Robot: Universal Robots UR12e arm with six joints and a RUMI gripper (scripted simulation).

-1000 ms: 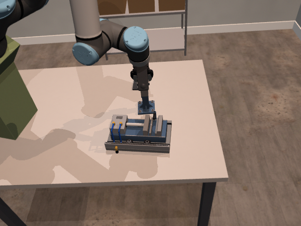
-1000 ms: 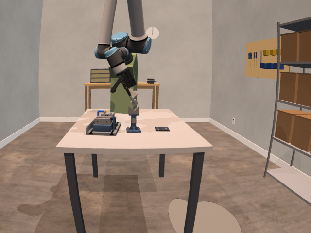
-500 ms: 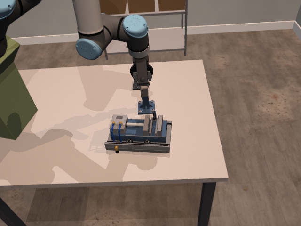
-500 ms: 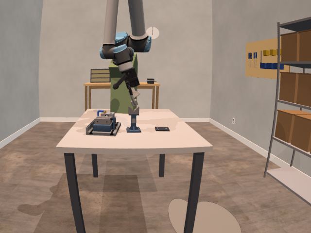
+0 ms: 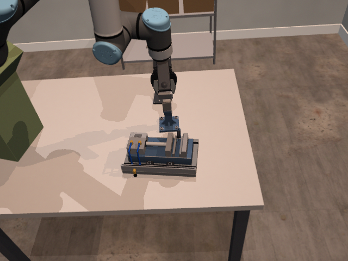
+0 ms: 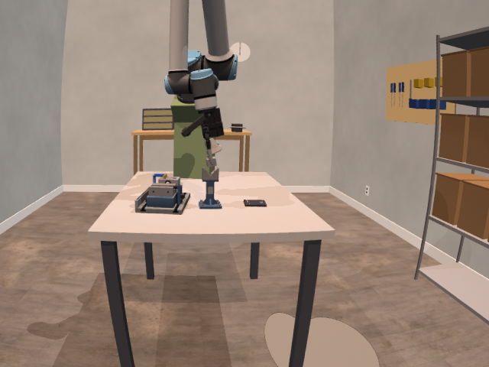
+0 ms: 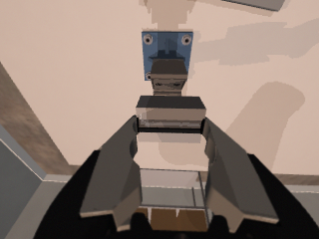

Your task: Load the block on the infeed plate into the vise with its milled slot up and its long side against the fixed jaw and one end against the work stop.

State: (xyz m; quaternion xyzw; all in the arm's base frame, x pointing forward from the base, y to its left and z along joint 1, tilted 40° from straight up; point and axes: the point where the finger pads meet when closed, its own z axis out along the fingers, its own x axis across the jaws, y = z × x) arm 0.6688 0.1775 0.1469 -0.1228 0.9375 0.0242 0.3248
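My gripper (image 5: 166,103) (image 6: 209,153) (image 7: 168,117) is shut on the part (image 5: 167,107) (image 6: 214,160) (image 7: 170,111), a small grey block. It holds the block just above the top of the V-block (image 5: 169,121) (image 6: 209,185) (image 7: 168,70), a blue post with a notched head. I cannot tell which way the slot faces. The vise (image 5: 160,154) (image 6: 161,197) stands open in front of the V-block, with the black work stop (image 5: 178,132) at its back. The dark infeed plate (image 5: 156,99) (image 6: 254,202) lies bare beyond the V-block.
The table (image 5: 213,168) (image 6: 213,225) carries only the vise, the V-block and the plate. The robot's green pedestal (image 5: 13,112) stands at the left. A shelf unit (image 6: 454,157) with boxes stands off the table.
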